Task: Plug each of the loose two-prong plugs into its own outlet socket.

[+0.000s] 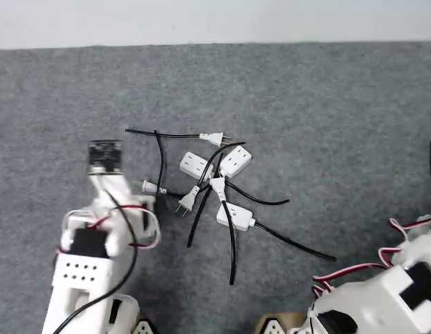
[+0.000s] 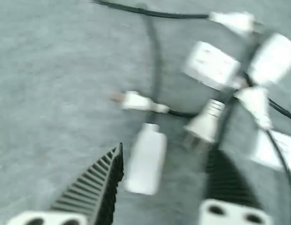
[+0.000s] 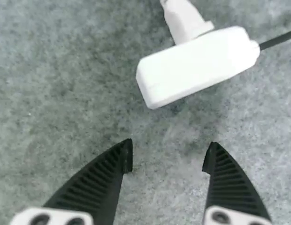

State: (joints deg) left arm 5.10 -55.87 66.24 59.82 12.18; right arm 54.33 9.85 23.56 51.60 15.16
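Three white outlet sockets [image 1: 193, 165] [image 1: 235, 161] [image 1: 233, 216] lie in a tangle of black cords at mid-table. Loose two-prong plugs lie at the back [image 1: 214, 138], at the left [image 1: 149, 186] and in the middle [image 1: 188, 202]. A fourth plug [image 1: 217, 186] sits by the inner ends of the two back sockets. My left gripper [image 2: 166, 154] is closing well above the mat, with a blurred white oblong piece [image 2: 145, 161] between its fingers and the left plug [image 2: 136, 101] just beyond. My right gripper [image 3: 170, 145] is open over a socket block [image 3: 197, 65] with a plug [image 3: 183, 16] at its long side.
The grey mat [image 1: 327, 111] covers the table, with bare room at the back and right. The left arm [image 1: 97, 236] stands at the front left, the right arm [image 1: 389, 292] at the front right. Black cords [image 1: 292, 243] trail from the tangle toward the front.
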